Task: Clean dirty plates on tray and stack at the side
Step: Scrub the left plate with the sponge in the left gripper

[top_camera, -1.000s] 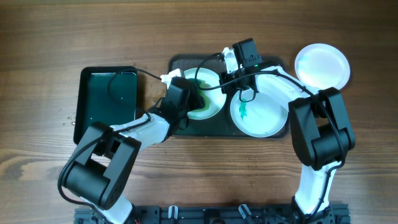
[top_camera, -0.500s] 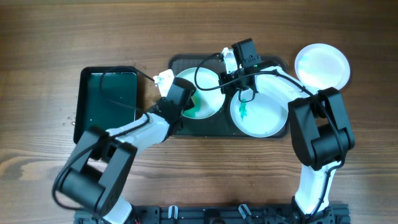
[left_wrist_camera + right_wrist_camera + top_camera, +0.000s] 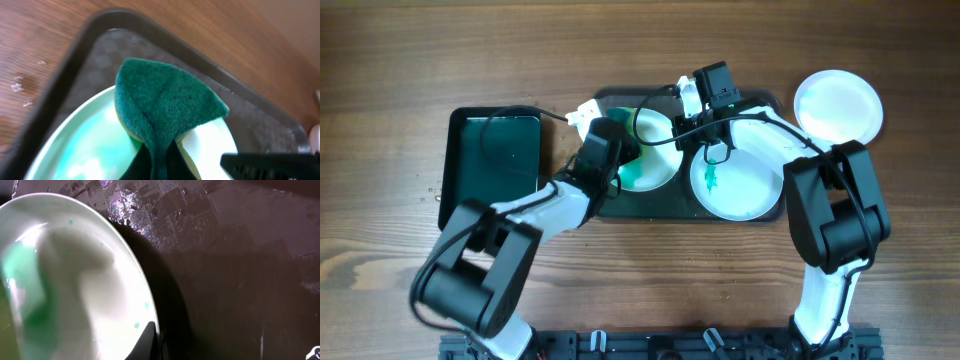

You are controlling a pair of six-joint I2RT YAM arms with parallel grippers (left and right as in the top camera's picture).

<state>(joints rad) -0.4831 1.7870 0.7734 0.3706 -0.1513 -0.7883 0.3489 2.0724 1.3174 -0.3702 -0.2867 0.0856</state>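
Scrubbing seems the current step: the left pincer (image 3: 157,161), clamped on a green sponge (image 3: 165,105), presses it onto the white plate (image 3: 656,128) at the left of the tray (image 3: 672,206). The right pincer (image 3: 692,118) nips that plate's rim, apparently to steady it. A smeared plate (image 3: 740,185) waits beside; a clean plate (image 3: 837,105) sits off the tray

One green sponge (image 3: 162,107), folded and pinched at its lower end by the left gripper (image 3: 159,167), lies over the far part of a white plate (image 3: 85,150) with a teal sheen. The plate sits in the dark grey tray (image 3: 100,55). Small droplets (image 3: 20,87) dot the wooden table (image 3: 35,30).
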